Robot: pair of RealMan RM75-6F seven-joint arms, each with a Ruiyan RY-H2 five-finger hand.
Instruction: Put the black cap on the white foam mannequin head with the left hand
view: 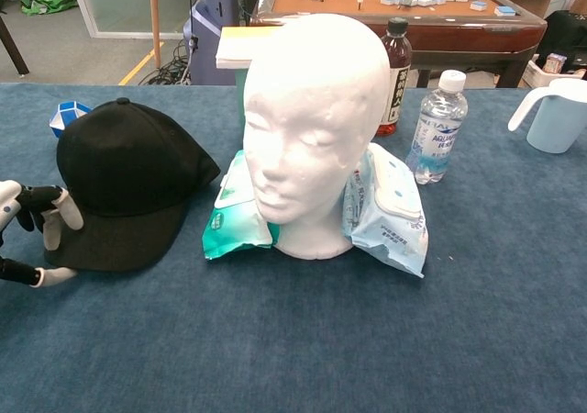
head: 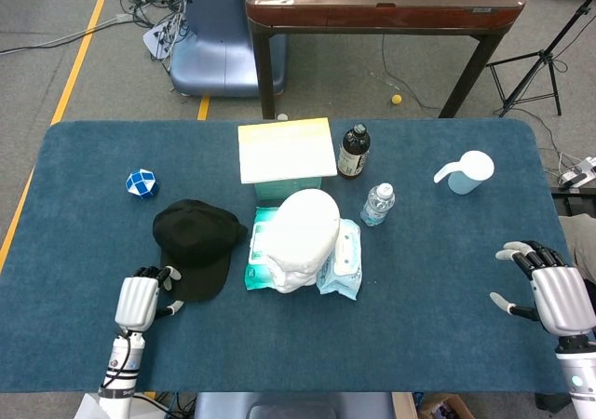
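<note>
The black cap (head: 194,246) is seen lying on the blue table, round top up, with its flat brim pointed toward the near edge. The white foam mannequin head (head: 304,236) is stood upright just beside the cap, with its bare top uncovered and its face turned toward the near edge. The 2 things are kept apart, not touching.
</note>
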